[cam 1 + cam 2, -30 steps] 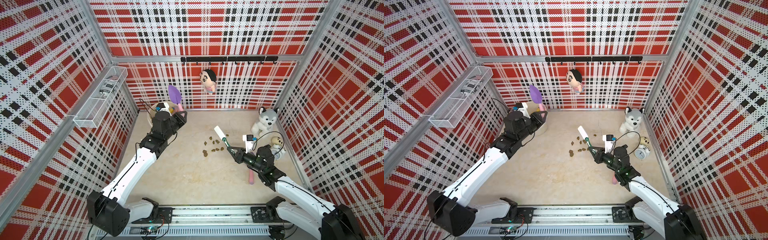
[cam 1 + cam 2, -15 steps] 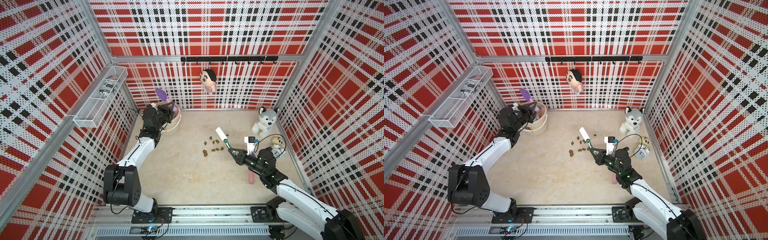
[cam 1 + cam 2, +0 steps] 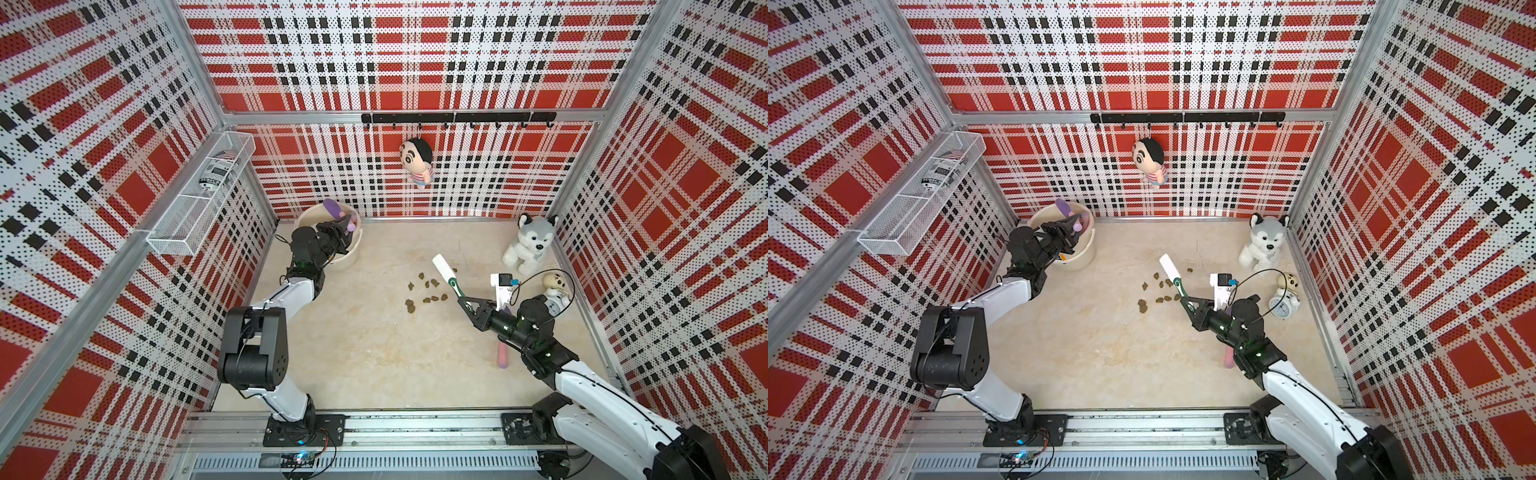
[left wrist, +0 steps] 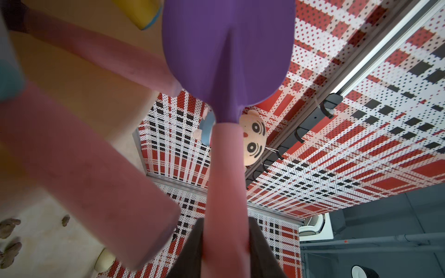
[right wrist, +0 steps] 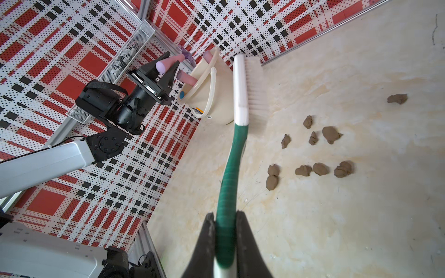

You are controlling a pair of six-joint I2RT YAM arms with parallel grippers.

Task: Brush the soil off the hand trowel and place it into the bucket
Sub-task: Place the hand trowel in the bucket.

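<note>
Overhead, the left arm rises folded from the front rail, its forearm reaching to the rear-left corner and its wrist bent over the bucket. The left claw is closed on the pink handle of the trowel, seen from the wrist as two dark fingers flanking the handle. The trowel is held over the bucket's mouth, its purple blade raised toward the rear wall; whether it touches the rim cannot be told. Two other pink handles stand inside the bucket.

The right arm stretches low from the front-right corner toward the middle of the worktop. The right claw is clamped on the green handle of the brush, whose white head slants upward, bristles facing the soil. The soil lies as scattered lumps on the worktop, just beside the brush and well apart from the bucket.
</note>
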